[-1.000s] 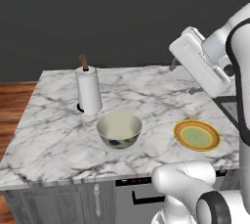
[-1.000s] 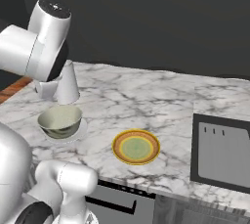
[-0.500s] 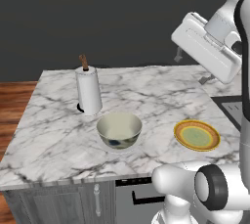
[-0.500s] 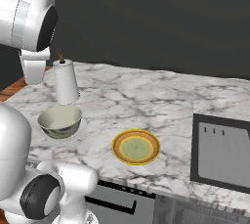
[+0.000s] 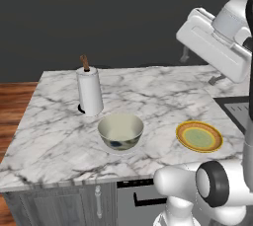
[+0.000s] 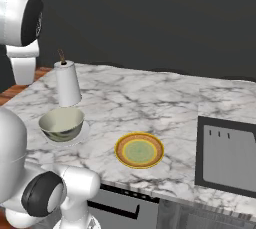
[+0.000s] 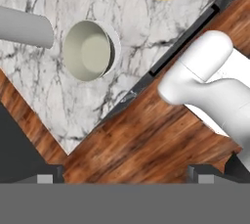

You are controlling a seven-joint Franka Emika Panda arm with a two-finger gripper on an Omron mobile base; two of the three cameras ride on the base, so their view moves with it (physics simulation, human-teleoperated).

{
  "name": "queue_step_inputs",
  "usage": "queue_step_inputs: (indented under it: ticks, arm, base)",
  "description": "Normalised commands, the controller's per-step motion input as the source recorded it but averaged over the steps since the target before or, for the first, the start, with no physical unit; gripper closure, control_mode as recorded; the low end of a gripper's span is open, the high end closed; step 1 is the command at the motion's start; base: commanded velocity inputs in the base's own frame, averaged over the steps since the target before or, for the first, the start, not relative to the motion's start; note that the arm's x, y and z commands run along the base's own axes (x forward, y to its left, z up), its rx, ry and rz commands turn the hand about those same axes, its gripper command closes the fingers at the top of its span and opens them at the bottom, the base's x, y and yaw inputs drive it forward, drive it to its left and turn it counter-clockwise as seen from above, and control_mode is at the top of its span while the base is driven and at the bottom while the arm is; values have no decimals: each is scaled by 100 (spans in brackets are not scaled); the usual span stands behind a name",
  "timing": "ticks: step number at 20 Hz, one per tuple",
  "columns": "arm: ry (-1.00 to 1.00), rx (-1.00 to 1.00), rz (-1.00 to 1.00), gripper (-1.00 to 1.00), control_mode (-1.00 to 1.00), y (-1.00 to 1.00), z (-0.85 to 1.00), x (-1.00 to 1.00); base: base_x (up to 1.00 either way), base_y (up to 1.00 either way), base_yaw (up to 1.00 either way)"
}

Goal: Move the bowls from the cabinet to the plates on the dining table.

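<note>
- The table (image 5: 148,96) has a white marble top with grey veins. Under its near edge there is a dark grey front with a drawer handle (image 5: 143,201) and a small vertical handle (image 5: 98,201).
- The cream bowl (image 5: 120,131) with dark smudges stands upright near the near edge of the table, toward the left side in the left base view. It sits on a flat pale plate (image 6: 82,134), of which only the rim can be seen around the bowl. The bowl is empty inside.
- The yellow-rimmed plate (image 5: 199,136) with a greenish centre lies flat to the right of the bowl, also near the near edge. It is apart from the bowl and nothing lies on it.
- A dark-rimmed rectangular sink is set into the right end of the table, beside the yellow-rimmed plate but not touching it.
- A white paper towel roll (image 5: 89,91) stands upright behind the bowl, closer to the left edge. A brown stick comes out of its top.
- I can read no brand, label or writing on any of these things.
- The claw (image 7: 122,179) is high above the wooden floor (image 7: 146,140) in front of the table. Its fingertips (image 7: 46,176) stand wide apart and hold nothing.
- Behind the table there is a plain dark wall (image 5: 99,18).
</note>
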Motion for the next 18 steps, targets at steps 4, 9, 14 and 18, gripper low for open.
queue_step_inputs:
  ticks: [4,9,14,18]
  arm:
    - [-1,-6,0,-100,-100,3,5,-31]
    - [0,0,0,-100,100,0,0,0]
    - [0,0,0,-100,100,0,0,0]
    - [0,0,0,-100,100,0,0,0]
  base:
    - [0,0,0]
    - [-45,22,0]
    - [-42,49,13]
    - [-21,47,35]
